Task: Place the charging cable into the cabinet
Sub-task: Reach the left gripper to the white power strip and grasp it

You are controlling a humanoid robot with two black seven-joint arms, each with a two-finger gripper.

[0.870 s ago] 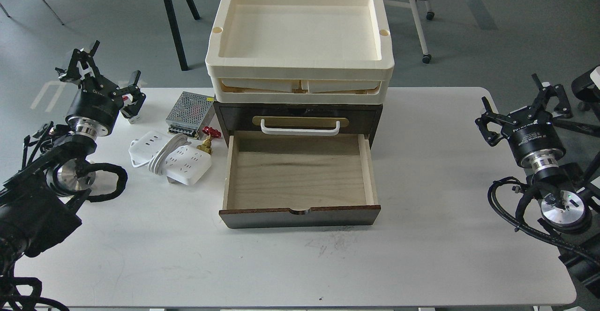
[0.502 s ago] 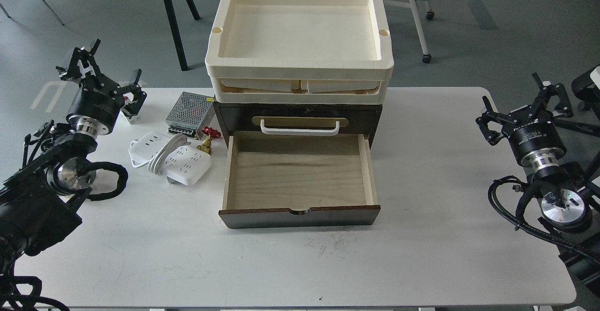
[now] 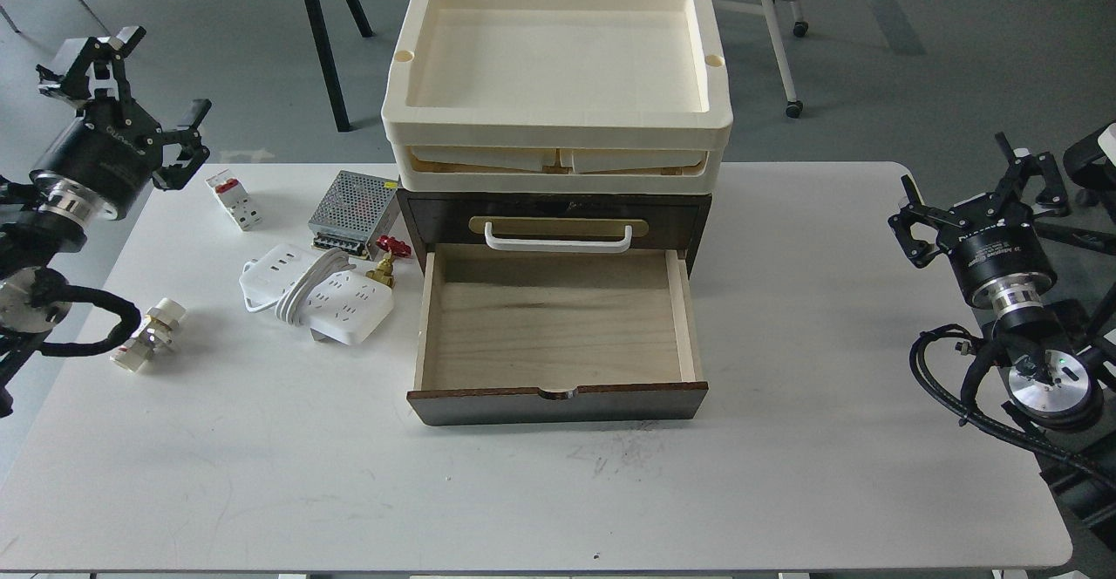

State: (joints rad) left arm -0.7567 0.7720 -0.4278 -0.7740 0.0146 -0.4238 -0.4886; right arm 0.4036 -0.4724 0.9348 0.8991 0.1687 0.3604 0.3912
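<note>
A: Charging cable [image 3: 315,292] flat on table [image 3: 785,474], left of cabinet [image 3: 558,317], cord coiled round its middle. Apart from both grippers.

B: Cabinet drawer?

A: Lower drawer [image 3: 556,335] pulled out toward near edge, pale interior bare. Cream trays [image 3: 556,82] stacked on top.

B: Left gripper [image 3: 122,82]?

A: Raised off far-left table corner, fingers spread wide, holding nothing. Right gripper [image 3: 981,187] above right edge, likewise spread wide, holding nothing.

B: Near the cable?

A: Perforated metal box [image 3: 352,204] and red-handled brass valve [image 3: 388,258] just beyond it; small white breaker [image 3: 234,199] farther left; small white fitting [image 3: 148,333] near left edge.
</note>
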